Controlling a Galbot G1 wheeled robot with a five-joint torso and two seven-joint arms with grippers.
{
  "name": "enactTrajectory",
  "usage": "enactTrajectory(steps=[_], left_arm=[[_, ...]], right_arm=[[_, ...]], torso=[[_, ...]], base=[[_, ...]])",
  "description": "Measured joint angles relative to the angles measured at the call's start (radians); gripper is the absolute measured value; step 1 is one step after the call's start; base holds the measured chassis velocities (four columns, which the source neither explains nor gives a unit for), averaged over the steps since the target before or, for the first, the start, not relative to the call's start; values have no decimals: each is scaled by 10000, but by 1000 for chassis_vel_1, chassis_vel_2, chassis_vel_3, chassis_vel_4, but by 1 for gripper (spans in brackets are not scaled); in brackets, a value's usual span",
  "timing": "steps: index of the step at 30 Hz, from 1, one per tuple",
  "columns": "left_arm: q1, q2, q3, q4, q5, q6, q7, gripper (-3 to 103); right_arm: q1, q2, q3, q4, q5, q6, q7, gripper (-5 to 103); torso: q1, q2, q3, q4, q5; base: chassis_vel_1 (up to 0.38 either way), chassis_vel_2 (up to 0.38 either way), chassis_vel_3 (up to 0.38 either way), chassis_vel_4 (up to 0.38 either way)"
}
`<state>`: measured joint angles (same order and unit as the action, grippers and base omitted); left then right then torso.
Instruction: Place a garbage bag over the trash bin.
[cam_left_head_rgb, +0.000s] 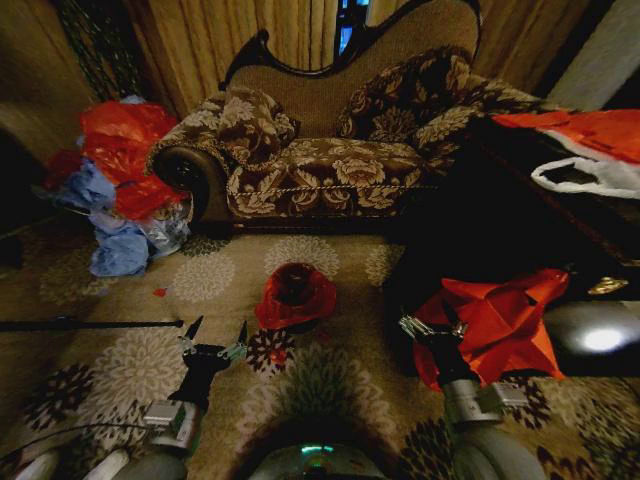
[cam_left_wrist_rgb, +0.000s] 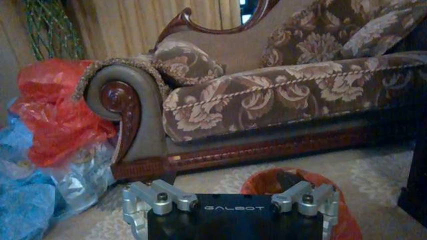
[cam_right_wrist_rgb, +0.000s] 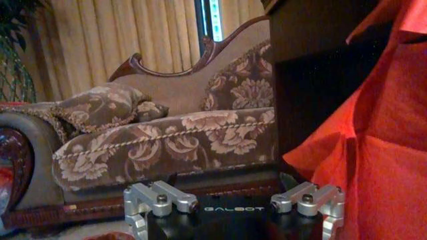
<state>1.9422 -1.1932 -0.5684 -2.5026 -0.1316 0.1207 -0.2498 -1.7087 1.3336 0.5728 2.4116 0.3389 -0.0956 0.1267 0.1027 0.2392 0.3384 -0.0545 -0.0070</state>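
— Red-orange plastic is seen draped over the trash bin (cam_left_head_rgb: 296, 285) on the patterned carpet (cam_left_head_rgb: 330, 390), in front of the sofa (cam_left_head_rgb: 330, 165). How is it oriented?

— The bin is stood upright, long axis vertical, mouth up; the garbage bag (cam_left_head_rgb: 294, 298) is spread around its rim, glossy and crinkled, flaring outward lower down. A dark opening is shown at the middle.

— And the grippers?

— The left gripper (cam_left_head_rgb: 214, 335) is held low, near the bin on its left side, fingers spread apart, nothing held. The right gripper (cam_left_head_rgb: 428, 322) is held to the right, well apart from the bin, against another red bag (cam_left_head_rgb: 500, 325) hanging off the dark table (cam_left_head_rgb: 500, 220); its fingers are parted too.
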Motion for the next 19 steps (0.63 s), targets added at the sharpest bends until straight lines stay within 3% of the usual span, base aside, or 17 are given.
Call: enactTrajectory(steps=[19], left_arm=[[-30,-26,17,21,34,-4,-18,100]], right_arm=[[-28,13,76,-57,34,19,-80,100]], torso=[[0,0,0,0,-1]], base=[[0,0,0,0]])
